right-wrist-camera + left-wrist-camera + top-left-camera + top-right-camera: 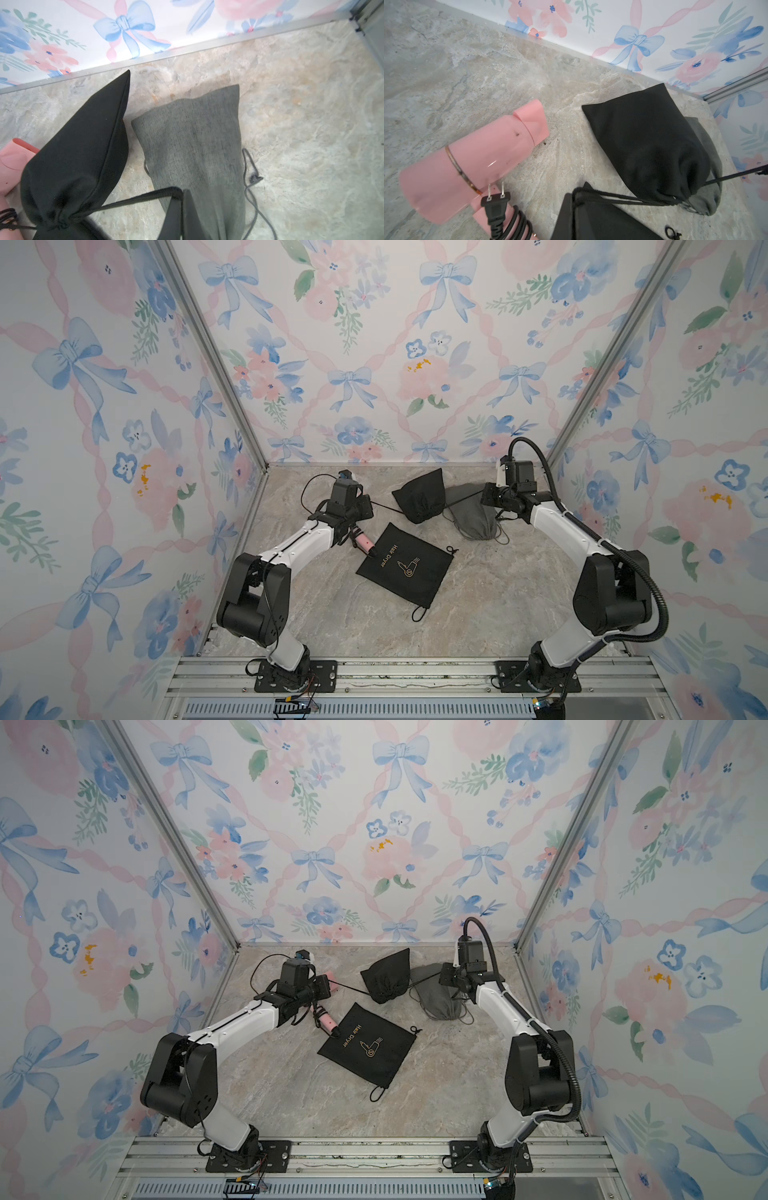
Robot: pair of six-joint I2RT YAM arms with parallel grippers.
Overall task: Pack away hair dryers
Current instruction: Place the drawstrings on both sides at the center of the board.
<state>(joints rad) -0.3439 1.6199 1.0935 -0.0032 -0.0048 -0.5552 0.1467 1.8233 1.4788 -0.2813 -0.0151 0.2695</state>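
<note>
Left gripper point(576, 193) and right gripper point(179, 193), each clamped on a drawstring point(135, 199), pull opposite ways, apparently cinching the bulging black pouch point(419, 497). The pink hair dryer point(467, 158) lies unpacked beside a flat printed pouch point(405, 568).

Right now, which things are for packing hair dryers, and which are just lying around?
For the job: pink hair dryer; flat black pouch; bulging black pouch, its drawstrings pinched by the left tool and right tool.
Just lying about: grey pouch, not gripped.
</note>
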